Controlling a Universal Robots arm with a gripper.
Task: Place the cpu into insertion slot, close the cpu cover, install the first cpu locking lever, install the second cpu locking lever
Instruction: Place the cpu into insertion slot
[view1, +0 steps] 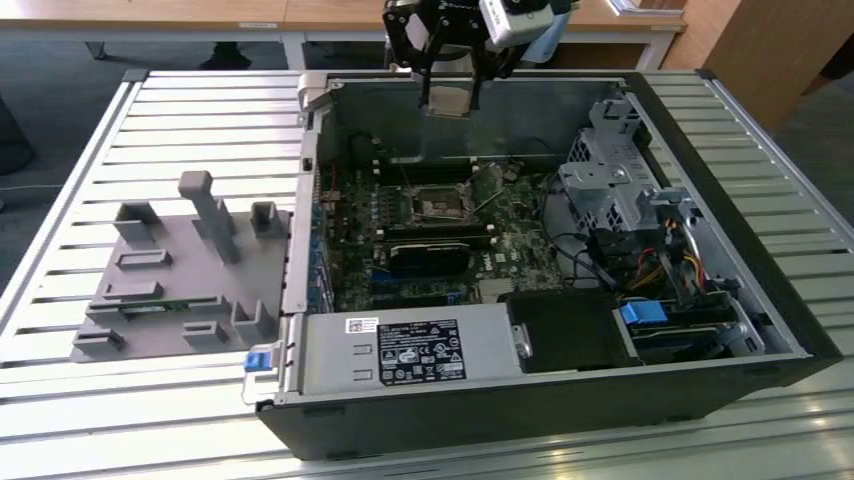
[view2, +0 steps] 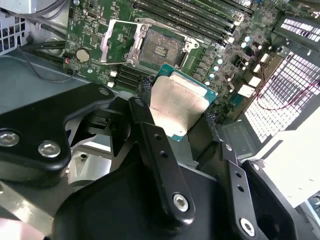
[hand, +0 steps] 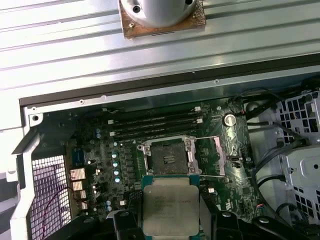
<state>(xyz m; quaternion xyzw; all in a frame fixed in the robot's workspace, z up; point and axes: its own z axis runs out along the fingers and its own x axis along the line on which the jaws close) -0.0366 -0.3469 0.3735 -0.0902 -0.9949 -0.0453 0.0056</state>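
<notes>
At the exterior view's left, a grey fixture (view1: 174, 270) lies on the desk (view1: 80, 400). Centre: the hand (view1: 450, 98), pinching the cpu (view2: 177, 102) by two edges, hangs above the far side of the case (view1: 534, 410). On the board (hand: 100, 150) below, the slot (hand: 167, 159) is uncovered, with the cover (hand: 220, 157) swung open beside it.

You see a slatted metal surface (view1: 200, 120) bearing two things: an open black computer case (view1: 534, 415) lying on its side across the middle, and a grey moulded fixture (view1: 174, 280) just beside it, on the exterior view's left.
</notes>
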